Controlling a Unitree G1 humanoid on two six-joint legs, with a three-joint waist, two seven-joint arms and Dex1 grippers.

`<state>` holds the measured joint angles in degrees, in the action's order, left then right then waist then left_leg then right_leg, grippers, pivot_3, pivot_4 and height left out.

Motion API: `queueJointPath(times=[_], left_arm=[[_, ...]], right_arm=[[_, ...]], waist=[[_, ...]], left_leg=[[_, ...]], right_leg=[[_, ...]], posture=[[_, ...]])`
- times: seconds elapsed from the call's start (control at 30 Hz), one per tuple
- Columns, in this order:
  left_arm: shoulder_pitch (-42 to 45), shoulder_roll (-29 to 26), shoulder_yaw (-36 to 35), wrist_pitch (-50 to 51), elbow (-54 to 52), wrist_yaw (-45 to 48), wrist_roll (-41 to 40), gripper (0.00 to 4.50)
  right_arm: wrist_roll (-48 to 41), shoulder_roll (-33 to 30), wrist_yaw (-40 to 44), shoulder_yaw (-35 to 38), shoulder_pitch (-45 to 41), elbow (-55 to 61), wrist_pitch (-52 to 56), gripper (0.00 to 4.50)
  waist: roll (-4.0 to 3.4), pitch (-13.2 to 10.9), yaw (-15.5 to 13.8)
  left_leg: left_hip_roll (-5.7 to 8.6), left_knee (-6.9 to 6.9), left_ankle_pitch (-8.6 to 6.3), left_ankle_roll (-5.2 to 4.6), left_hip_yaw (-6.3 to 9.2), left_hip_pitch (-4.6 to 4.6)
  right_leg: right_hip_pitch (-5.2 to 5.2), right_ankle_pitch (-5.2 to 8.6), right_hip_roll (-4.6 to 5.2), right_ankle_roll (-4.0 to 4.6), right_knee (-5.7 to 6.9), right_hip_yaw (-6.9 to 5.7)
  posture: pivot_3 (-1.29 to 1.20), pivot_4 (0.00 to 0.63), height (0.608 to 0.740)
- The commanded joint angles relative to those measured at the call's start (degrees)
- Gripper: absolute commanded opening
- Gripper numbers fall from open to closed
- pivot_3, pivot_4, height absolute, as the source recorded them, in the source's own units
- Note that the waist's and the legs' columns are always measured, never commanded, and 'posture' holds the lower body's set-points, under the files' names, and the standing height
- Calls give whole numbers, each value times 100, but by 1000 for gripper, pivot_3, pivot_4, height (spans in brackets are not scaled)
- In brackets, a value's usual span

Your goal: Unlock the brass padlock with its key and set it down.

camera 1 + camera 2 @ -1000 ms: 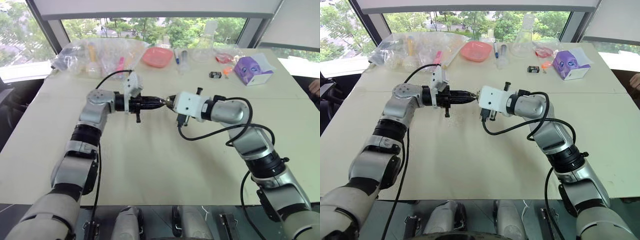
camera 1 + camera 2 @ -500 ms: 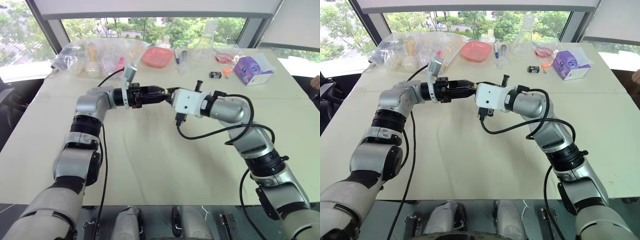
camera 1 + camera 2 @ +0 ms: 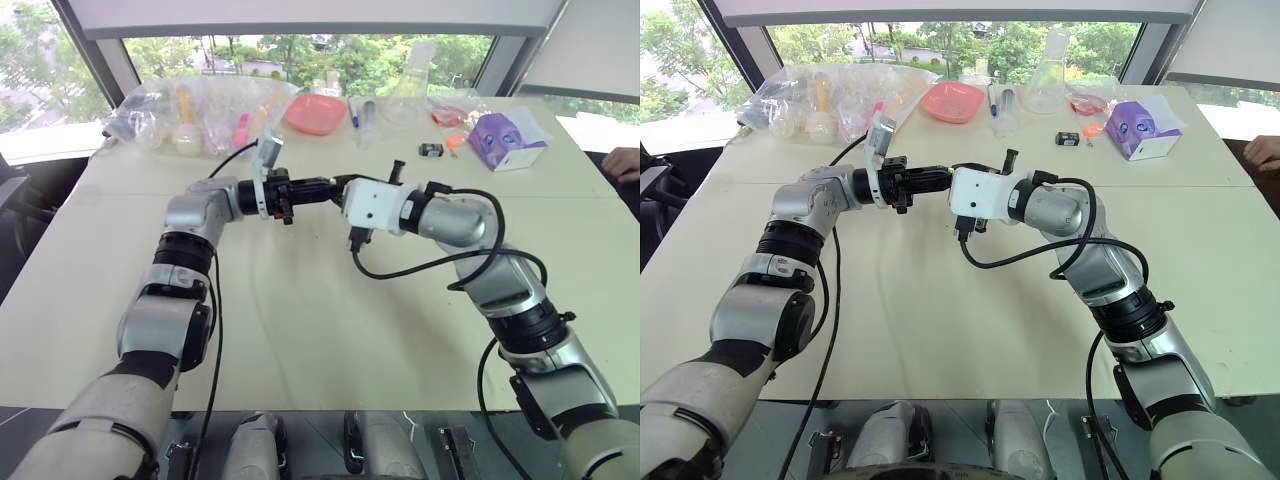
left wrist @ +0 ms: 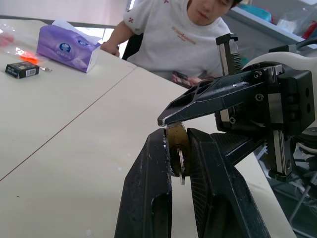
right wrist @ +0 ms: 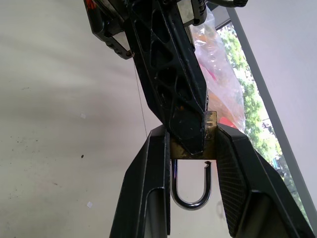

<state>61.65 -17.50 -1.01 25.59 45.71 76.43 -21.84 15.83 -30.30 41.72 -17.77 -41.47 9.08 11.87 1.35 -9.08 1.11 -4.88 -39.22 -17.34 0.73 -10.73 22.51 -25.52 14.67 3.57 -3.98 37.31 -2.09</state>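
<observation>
While the right gripper (image 5: 190, 148) clamps the brass padlock (image 5: 210, 121), silvery shackle (image 5: 190, 198) sprung, the left gripper (image 4: 179, 153) pinches its body too, the key (image 4: 181, 166) still in it.

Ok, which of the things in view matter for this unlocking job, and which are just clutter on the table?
For the job:
- brass padlock, clamped in both grippers
- key, sitting in the padlock

Just lying about, along the far side:
- purple tissue box
- small black box
- pink dish
- plastic bags
- glass flask
</observation>
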Motion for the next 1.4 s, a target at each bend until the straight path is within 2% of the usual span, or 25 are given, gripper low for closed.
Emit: queueJointPath(times=[0.03, 0.1, 0.17, 0.2, 0.3, 0.43, 0.53, 1.17, 1.4], left_arm=[[169, -60, -51, -165, -13, -45, 71, 43], [159, -55, -76, -169, -17, -54, 43, 0], [128, -66, -117, -137, -36, -53, 1, 0], [107, -78, -161, -90, -55, -65, -43, 0], [59, -105, -226, -10, -119, -71, -115, 0], [0, -120, -257, 156, -279, -4, -206, 0], [-38, -117, -268, 282, -426, 31, -256, 0], [-267, -166, -236, 656, -1253, 126, -448, 0], [-299, -157, -233, 625, -1295, 155, -460, 0]], right_arm=[[-22, 30, -35, 135, -93, 187, -57, 674], [-65, 42, -9, 158, -66, 188, -1, 1746], [31, 11, -70, 184, -9, 246, 134, 2631], [16, -32, -90, 275, 111, 397, 242, 2890], [-333, 118, -164, 649, 431, 935, 781, 2890], [-1188, 919, -555, 1456, 566, 1716, 2086, 2890], [-1249, 1076, -868, 1707, 550, 1861, 2446, 2890], [-1400, 672, -887, 1096, 557, 1096, 2325, 2890], [-2071, 655, -473, 1181, 544, 1111, 3000, 2890]], waist=[[0, 0, 0], [0, 0, 0], [0, 0, 0], [0, 0, 0], [0, 0, -17], [0, 0, -2], [0, 0, -8], [0, 0, -3], [0, 0, -11]], left_leg=[[0, 0, 0, 0, 0, 0], [0, 0, 0, 0, 0, 0], [0, 0, 0, 0, 0, 0], [0, 0, 0, 0, 0, 0], [0, 1, 0, 0, 1, 1], [0, -1, 0, 0, 4, 1], [0, -1, 1, 1, 7, 1], [1, 1, 0, 1, 8, 0], [1, 0, 0, 1, 8, 1]], right_leg=[[0, 0, 0, 0, 0, 0], [0, 0, 0, 0, 0, 0], [0, 0, 0, 0, 0, 0], [0, 0, 0, 0, 0, 0], [0, 0, 0, 0, -1, 0], [0, 0, -1, 0, 3, 0], [0, 0, -1, 0, 6, -2], [1, 0, 0, 1, 4, -1], [1, 0, 0, 1, 2, -1]], posture=[[0, 150, 733], [0, 150, 733], [0, 150, 733], [0, 150, 733], [0, 150, 733], [0, 150, 733], [0, 150, 733], [0, 150, 733], [0, 150, 733]])
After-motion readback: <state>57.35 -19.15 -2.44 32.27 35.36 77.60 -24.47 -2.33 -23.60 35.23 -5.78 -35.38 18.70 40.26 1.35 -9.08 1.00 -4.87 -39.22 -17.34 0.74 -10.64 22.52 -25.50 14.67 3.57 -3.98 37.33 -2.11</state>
